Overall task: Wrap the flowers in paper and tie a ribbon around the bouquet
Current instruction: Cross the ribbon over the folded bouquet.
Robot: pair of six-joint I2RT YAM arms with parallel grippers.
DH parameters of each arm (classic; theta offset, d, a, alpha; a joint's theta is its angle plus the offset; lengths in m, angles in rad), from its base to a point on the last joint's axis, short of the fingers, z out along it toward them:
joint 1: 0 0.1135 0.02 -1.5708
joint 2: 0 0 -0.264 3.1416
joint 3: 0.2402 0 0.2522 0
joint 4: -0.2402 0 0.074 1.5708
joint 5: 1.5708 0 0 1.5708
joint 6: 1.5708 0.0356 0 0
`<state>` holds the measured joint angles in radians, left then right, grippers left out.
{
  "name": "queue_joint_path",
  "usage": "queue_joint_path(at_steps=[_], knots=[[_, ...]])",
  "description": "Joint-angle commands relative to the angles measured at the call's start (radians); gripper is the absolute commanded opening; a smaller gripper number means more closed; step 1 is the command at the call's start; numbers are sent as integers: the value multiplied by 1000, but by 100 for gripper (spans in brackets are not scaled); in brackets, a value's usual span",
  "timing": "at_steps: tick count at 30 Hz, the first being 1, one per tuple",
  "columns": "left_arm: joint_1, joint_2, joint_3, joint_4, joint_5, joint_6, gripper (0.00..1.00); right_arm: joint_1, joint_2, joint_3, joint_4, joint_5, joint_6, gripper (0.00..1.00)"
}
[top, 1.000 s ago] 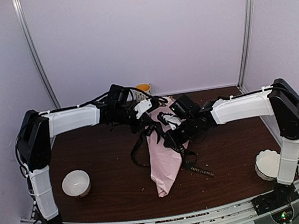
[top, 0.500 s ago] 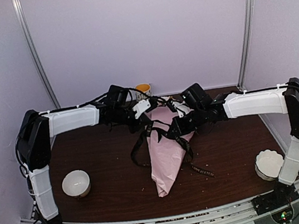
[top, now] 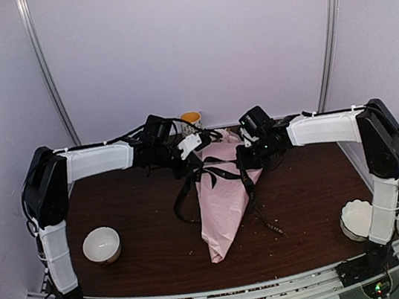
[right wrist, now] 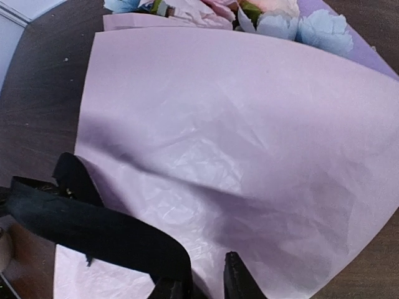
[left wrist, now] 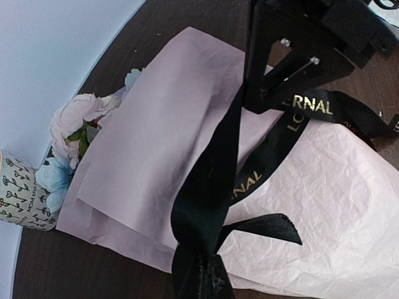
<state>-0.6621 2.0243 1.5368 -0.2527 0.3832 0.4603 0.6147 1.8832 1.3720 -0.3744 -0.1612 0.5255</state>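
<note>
Nearest the arm bases, two white bowls sit on the table. The left bowl looks empty, and I cannot tell what the scalloped right bowl holds.

Between them lies the bouquet, its point toward the bases. The paper is already rolled into a cone, so the wrapping looks done. The ribbon crosses the cone's upper half in loose bands with tails trailing onto the table. No finished knot or bow shows, so the tying seems to be what is left.

The left gripper has its jaws clamped on the bunched ribbon. The right gripper has its jaws slightly apart, with the ribbon against one finger.

Beyond them the flowers show at the wide end, just beside a patterned cup whose inside looks yellow.
</note>
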Motion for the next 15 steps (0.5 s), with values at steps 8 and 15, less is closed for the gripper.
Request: queue_joint_path(at_steps=[8, 15], knots=[[-14, 62, 32, 33, 14, -40, 0, 3, -2, 108, -173, 173, -109, 33], [-14, 82, 57, 17, -5, -45, 0, 3, -87, 77, -106, -18, -210, 42]])
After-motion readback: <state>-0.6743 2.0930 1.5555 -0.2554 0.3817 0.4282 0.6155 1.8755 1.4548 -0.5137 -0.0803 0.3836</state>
